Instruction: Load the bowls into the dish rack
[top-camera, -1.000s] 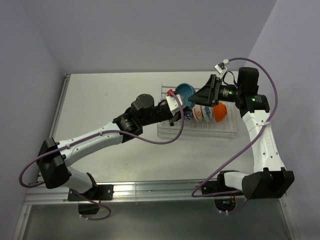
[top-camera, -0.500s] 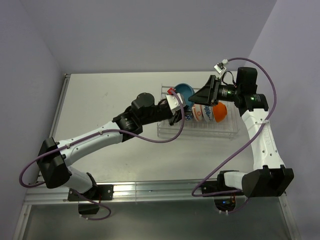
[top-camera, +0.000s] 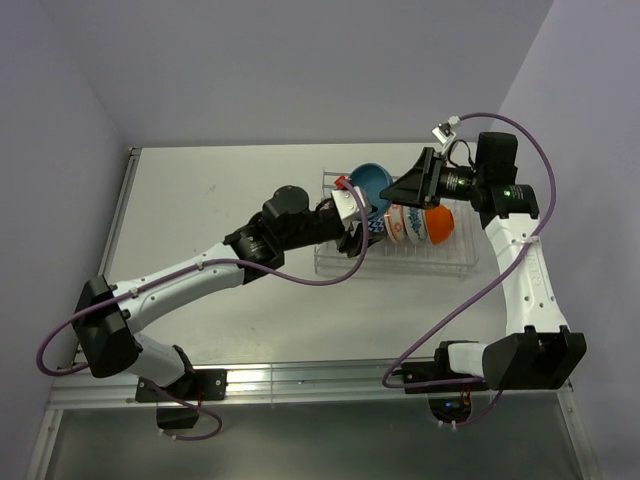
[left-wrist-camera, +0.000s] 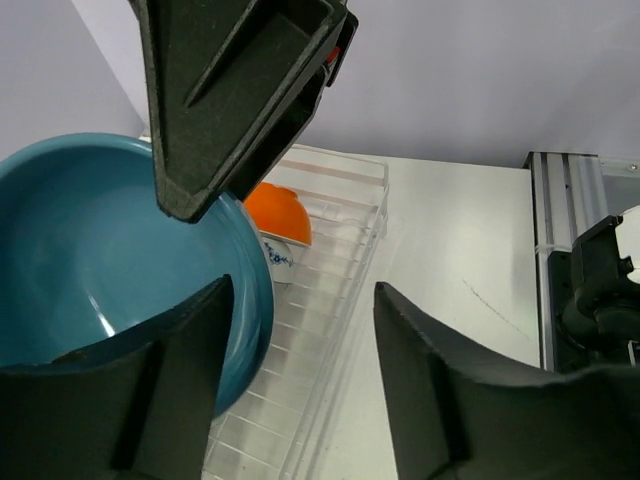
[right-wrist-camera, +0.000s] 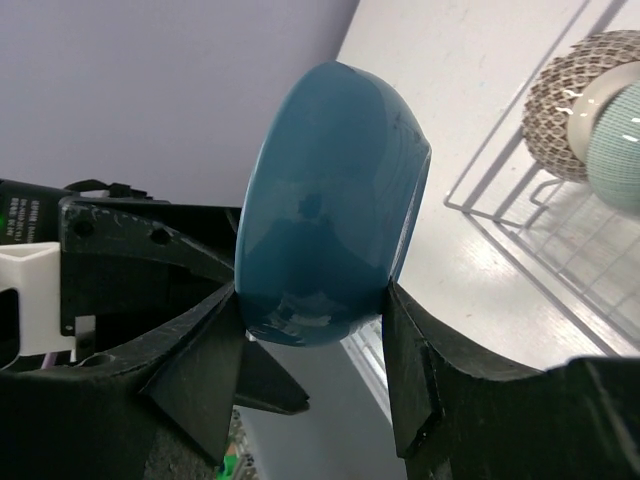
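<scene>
A teal blue bowl (top-camera: 370, 182) hangs on edge above the left end of the dish rack (top-camera: 440, 262). My right gripper (top-camera: 396, 190) is shut on the teal bowl (right-wrist-camera: 330, 200), one finger on its outside and one on its rim side. My left gripper (top-camera: 352, 208) is open beside it; in the left wrist view the bowl (left-wrist-camera: 90, 260) sits just by the left finger, with the gap of my left gripper (left-wrist-camera: 300, 300) showing the bowl's rim, rack (left-wrist-camera: 310, 330) and white table. An orange bowl (top-camera: 438, 224) and a blue-white patterned bowl (top-camera: 405, 226) stand in the rack.
In the right wrist view a brown-patterned bowl (right-wrist-camera: 575, 100) and a pale green bowl (right-wrist-camera: 620, 145) stand in the wire rack (right-wrist-camera: 540, 240). The white table (top-camera: 220, 200) stretches left of the rack. The aluminium rail (top-camera: 300, 378) runs along the near edge.
My right gripper has closed on the teal bowl. My left gripper has since spread its jaws and let go of it. The arms have barely shifted.
</scene>
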